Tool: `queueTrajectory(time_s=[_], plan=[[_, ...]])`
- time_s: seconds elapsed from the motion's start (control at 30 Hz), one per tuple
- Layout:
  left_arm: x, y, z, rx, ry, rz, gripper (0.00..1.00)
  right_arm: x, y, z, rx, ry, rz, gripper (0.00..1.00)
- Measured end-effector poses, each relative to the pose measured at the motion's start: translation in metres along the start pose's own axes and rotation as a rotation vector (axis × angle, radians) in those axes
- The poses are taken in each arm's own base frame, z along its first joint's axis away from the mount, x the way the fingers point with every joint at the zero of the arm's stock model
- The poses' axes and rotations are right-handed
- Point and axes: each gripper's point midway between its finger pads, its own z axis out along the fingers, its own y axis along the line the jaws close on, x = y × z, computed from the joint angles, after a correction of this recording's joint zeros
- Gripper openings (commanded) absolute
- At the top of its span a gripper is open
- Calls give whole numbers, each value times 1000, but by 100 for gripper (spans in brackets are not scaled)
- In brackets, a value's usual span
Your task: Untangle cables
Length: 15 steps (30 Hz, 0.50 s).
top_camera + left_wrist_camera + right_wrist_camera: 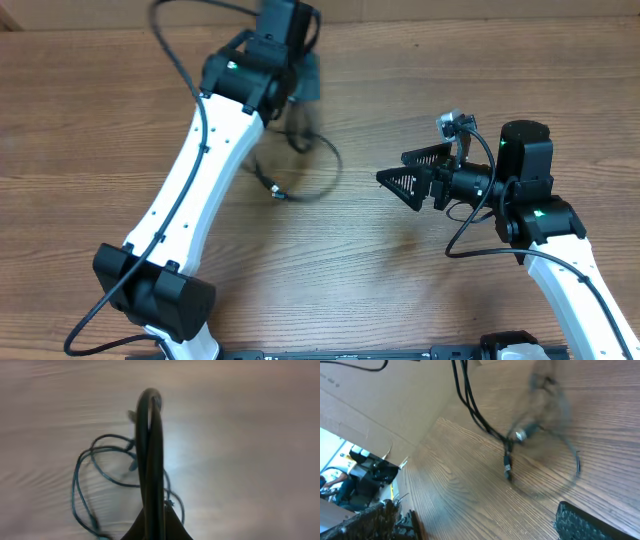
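The wooden table [470, 70] fills the overhead view. The white left arm [200, 170] crosses it from the lower left to the upper middle of the frame, and the right arm [570, 275] comes in from the lower right.

The left gripper [150, 405] sits at the top centre of the overhead view. In its own wrist view the two fingers are pressed together, with almost no gap between them. The right gripper [392, 167] hangs right of centre and points left. It is spread wide and holds nothing, with one finger at each lower corner of its wrist view.

The cables [278, 190] lie just below the left gripper, in the upper middle of the overhead view. One loose loop hangs above the wood. In the right wrist view two strands rise taut out of the top of the frame (so I judge the left gripper is clamped on them, though the pinch itself is blurred). A small silver-tipped plug [520, 435] hangs at the knot, and a dark plug [507, 464] points down just below it.

The step in hand looks like lifting the bundle so the tangle hangs free, and no strand is separated yet. The next move calls for the right gripper to travel left and close on one strand or plug near the crossing. It would then pull sideways against the left hold, gently, because cords this thin could slip or cinch the knot.
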Motion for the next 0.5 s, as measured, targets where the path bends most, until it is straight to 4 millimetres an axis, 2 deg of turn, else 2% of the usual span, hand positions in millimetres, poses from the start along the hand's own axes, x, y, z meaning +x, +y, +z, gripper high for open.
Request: queueTrajectory(time_s=[0.07, 0.2, 0.27, 0.37, 0.47, 0.5], plan=[[12, -38, -4, 175, 43, 153, 4, 0, 0, 0, 1, 0, 0, 100], [28, -76, -18, 381, 80, 279, 4, 0, -5, 0, 27, -1, 13, 100], [31, -82, -31, 433, 78, 301, 4, 1, -11, 0, 60, -3, 40, 100], [27, -90, -65, 502, 29, 334, 4, 0, -15, -1, 87, -9, 58, 100], [22, -102, -111, 601, -44, 366, 4, 0, -17, -1, 97, -12, 70, 100], [22, -105, -121, 630, -56, 371, 4, 0, -17, -1, 98, -12, 72, 100]])
